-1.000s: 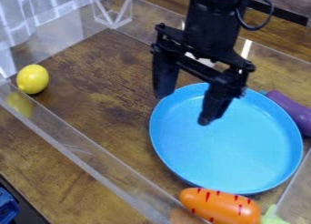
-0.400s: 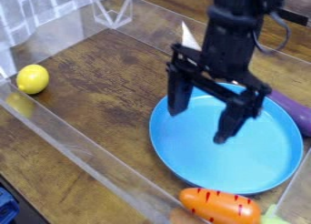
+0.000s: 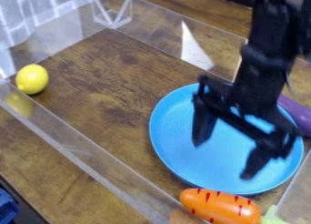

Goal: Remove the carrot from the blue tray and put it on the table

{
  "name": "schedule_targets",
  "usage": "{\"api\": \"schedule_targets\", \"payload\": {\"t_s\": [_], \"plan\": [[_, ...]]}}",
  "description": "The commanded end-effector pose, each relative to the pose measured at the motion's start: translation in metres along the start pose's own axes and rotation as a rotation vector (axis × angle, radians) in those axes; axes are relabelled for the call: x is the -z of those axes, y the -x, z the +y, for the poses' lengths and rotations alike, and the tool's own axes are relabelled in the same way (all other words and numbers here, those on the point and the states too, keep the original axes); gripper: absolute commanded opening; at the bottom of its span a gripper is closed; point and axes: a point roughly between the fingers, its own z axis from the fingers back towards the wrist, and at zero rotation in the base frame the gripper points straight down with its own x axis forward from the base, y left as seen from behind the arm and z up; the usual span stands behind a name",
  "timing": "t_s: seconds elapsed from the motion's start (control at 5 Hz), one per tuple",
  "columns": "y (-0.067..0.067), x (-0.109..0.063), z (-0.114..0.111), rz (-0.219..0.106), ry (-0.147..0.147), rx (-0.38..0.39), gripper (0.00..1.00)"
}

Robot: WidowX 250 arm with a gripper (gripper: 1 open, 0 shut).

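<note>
The orange carrot (image 3: 219, 207) with darker stripes lies at the bottom edge of the view, right against the near rim of the blue tray (image 3: 170, 141). I cannot tell whether it rests on the rim or just outside it. My black gripper (image 3: 231, 147) points down over the tray's middle, low above the blue surface and a little behind the carrot. It is open, its fingers (image 3: 205, 132) are spread wide and nothing is between them. The dark wood table (image 3: 109, 82) spreads to the left of the tray.
A yellow toy lemon (image 3: 33, 78) sits at the left by the clear acrylic wall (image 3: 85, 155) along the near edge. A purple toy (image 3: 299, 114) lies behind the tray at the right. More acrylic panels (image 3: 115, 11) stand at the back.
The gripper has moved right and down, from the tray's far rim to low over its middle, nearer the carrot. It stayed open. Nothing else moved.
</note>
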Motion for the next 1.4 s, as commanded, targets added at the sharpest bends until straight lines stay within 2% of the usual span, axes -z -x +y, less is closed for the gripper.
{"api": "schedule_targets", "payload": {"t_s": [0.0,0.2,0.4,0.6,0.8,1.2], "plan": [[-0.003,0.009,-0.018,-0.062,-0.004,0.108,1.00],[0.002,0.034,-0.028,-0.057,-0.027,0.203,1.00],[0.006,0.039,-0.035,-0.047,-0.044,0.267,1.00],[-0.001,0.041,-0.035,-0.038,-0.044,0.238,1.00],[-0.007,0.042,-0.031,-0.032,-0.043,0.204,0.00],[-0.024,0.041,-0.016,-0.038,-0.048,0.280,0.00]]}}
